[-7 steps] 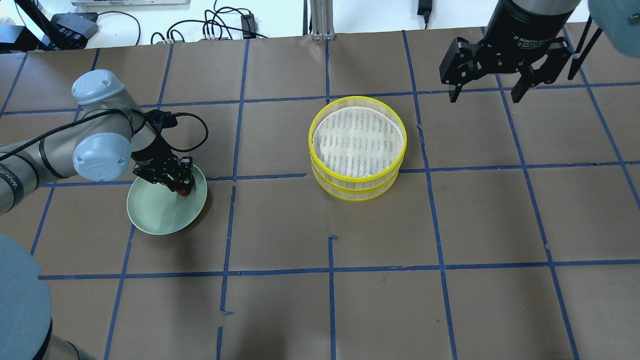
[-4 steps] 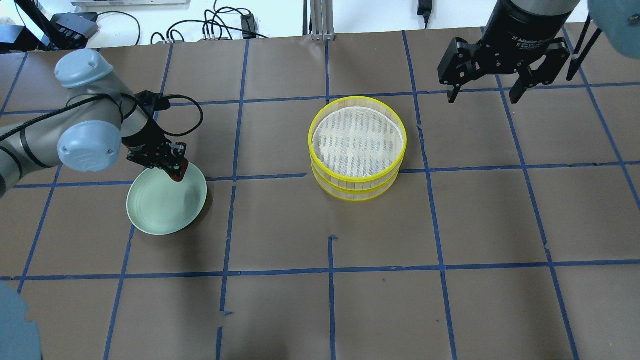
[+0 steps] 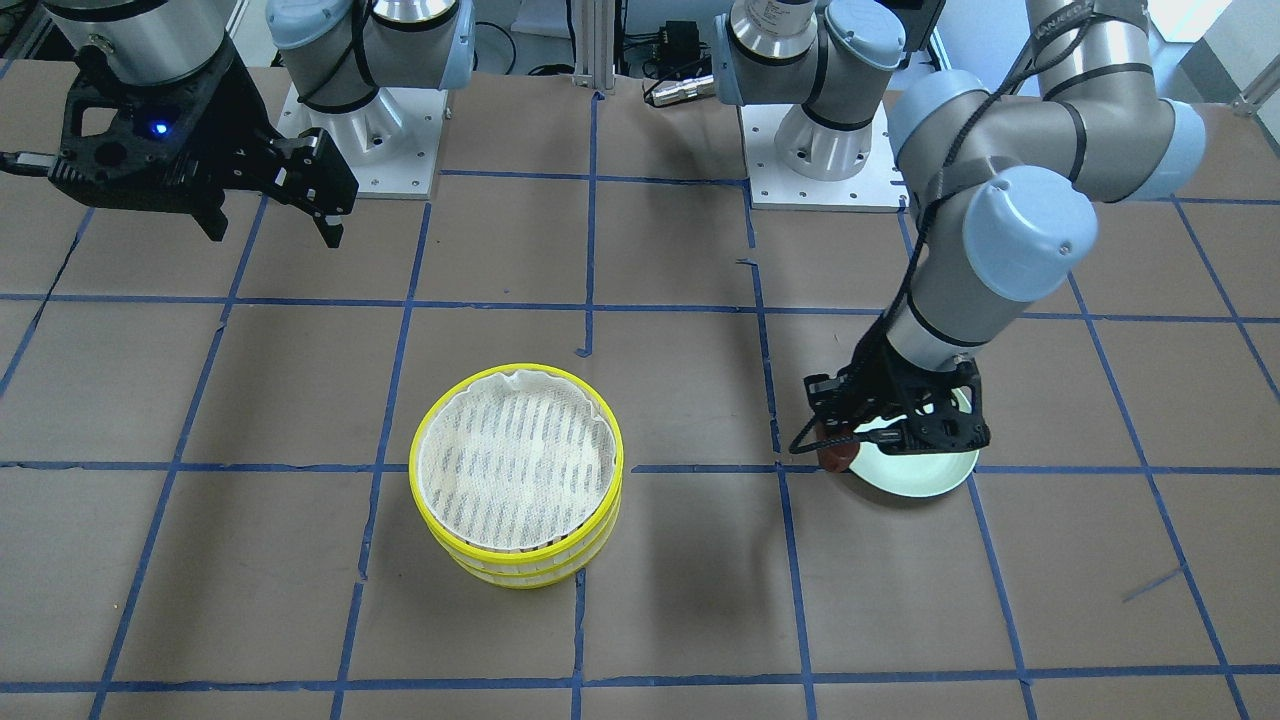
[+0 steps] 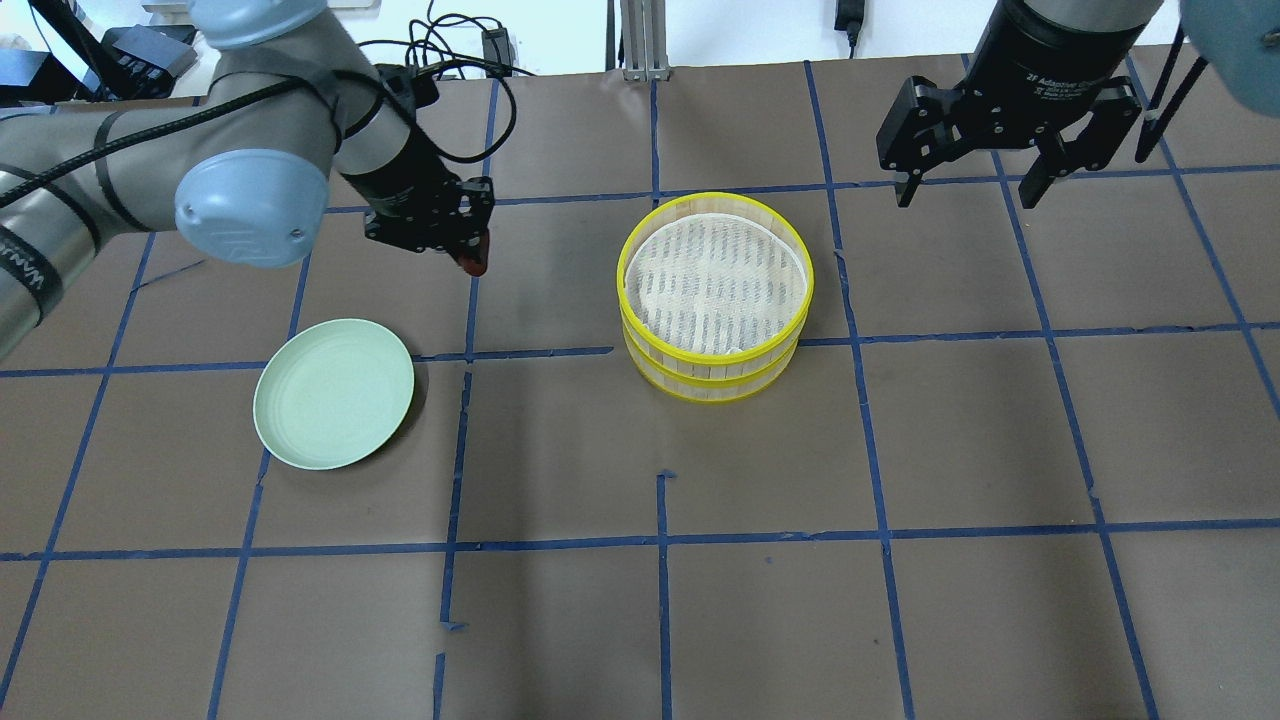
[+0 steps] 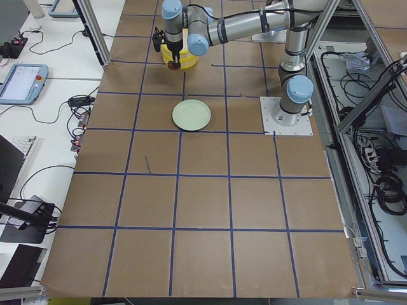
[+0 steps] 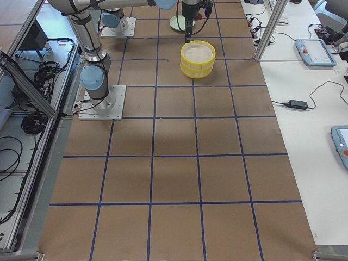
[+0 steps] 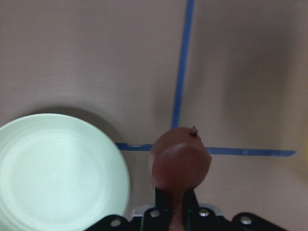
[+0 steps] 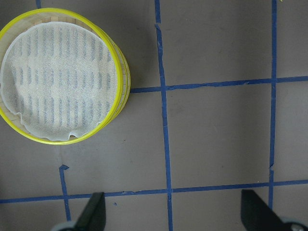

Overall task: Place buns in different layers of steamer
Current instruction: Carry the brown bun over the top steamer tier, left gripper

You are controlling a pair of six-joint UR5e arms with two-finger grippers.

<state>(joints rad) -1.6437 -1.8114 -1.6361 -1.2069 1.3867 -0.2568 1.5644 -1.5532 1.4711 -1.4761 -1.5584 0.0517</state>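
While the green plate [image 4: 333, 393] sits nearest, toward the left edge of the table [image 4: 900, 450] with nothing on it, the part that matters is further in.

Steamer next, mid-table: upper tier [image 4: 621, 272] stacked on lower tier [image 4: 712, 376]. Nothing lies on the upper cloth. The white bun is not visible in any view.

Past that, the left gripper [image 4: 470, 245] hangs above the table between plate and stack, clamped on the brown bun [image 4: 478, 262]. In the wrist view the bun [image 7: 180, 161] sticks out past the fingertips with a small nub on top. Its long axis seems in line with the fingers, but that view is end-on, so treat it as a guess.

Key bearing: from the held bun, the stack lies toward the table's right edge and slightly back toward the near edge. The target would be the upper cloth. Both grippers are near the stack, but only the left is loaded, so I'd expect the left arm to make the drop.

Furthest out, toward the far right corner, the right gripper [image 4: 968, 192] is spread wide and carries nothing. Its wrist view shows both fingers well apart.

Text: the label [image 4: 1045, 82] on the right wrist reads "2F Adapter", the rest too small. No writing on bun, plate or tiers.
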